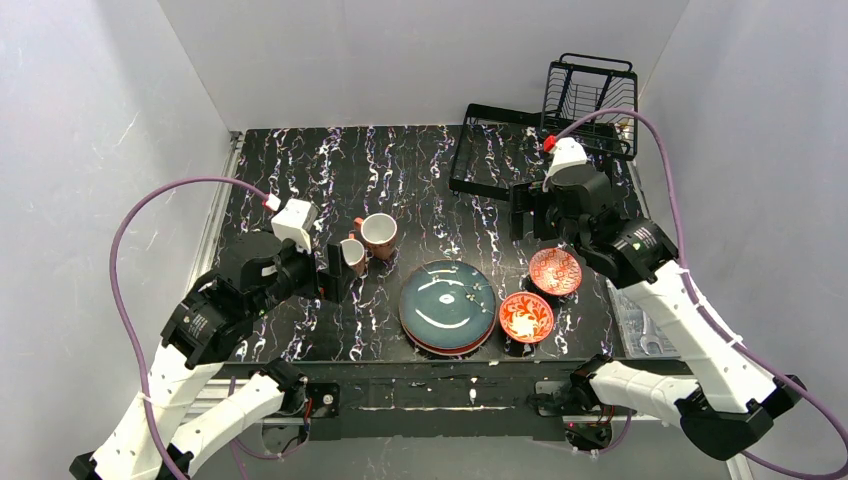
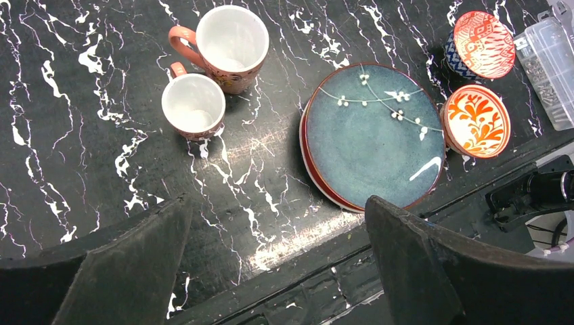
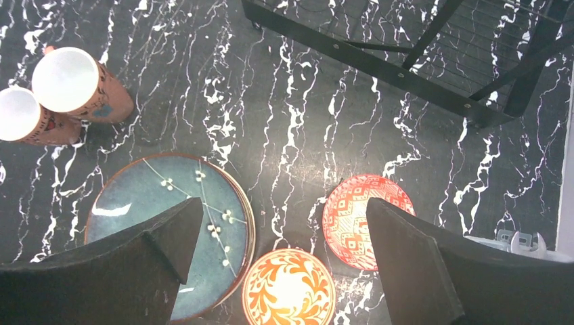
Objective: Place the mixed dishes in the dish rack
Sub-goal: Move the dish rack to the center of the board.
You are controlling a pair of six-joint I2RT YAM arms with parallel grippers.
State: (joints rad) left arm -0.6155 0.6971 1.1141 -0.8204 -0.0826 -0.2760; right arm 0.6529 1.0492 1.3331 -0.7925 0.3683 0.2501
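The left pincer (image 2: 277,203) hangs with its jaws spread wide and nothing between them, over the left part of the desk (image 1: 300,160). Just ahead of it stand two upright terracotta mugs, the larger mug (image 1: 380,233) and the smaller mug (image 1: 352,252) close beside each other, the larger one's handle turned leftward and the smaller one's toward the back in the top view. The right pincer (image 3: 284,203) is also wide open and empty, poised above the stretch between the dish rack and the bowls.

The dish rack (image 1: 495,150) lies in the desk's far right corner, its near bar running slantwise; a small wire basket (image 1: 592,92) rises at its far right end, though I cannot tell whether it stands on the rack. The stack of plates (image 1: 448,305), dark teal on top with a red rim showing beneath, sits close to the near edge. The orange-leaf bowl (image 1: 526,316) is just right of the stack, nearly at its rim and equally near that edge; the diamond-patterned bowl (image 1: 555,270) sits just behind it, toward the right edge. A clear plastic box (image 2: 549,68) lies at the right edge beside the bowls.

A broad band of bare marbled surface runs from the mugs to the rack's near bar, and more lies open at far left; white walls (image 1: 100,120) close in the left, back and right sides.
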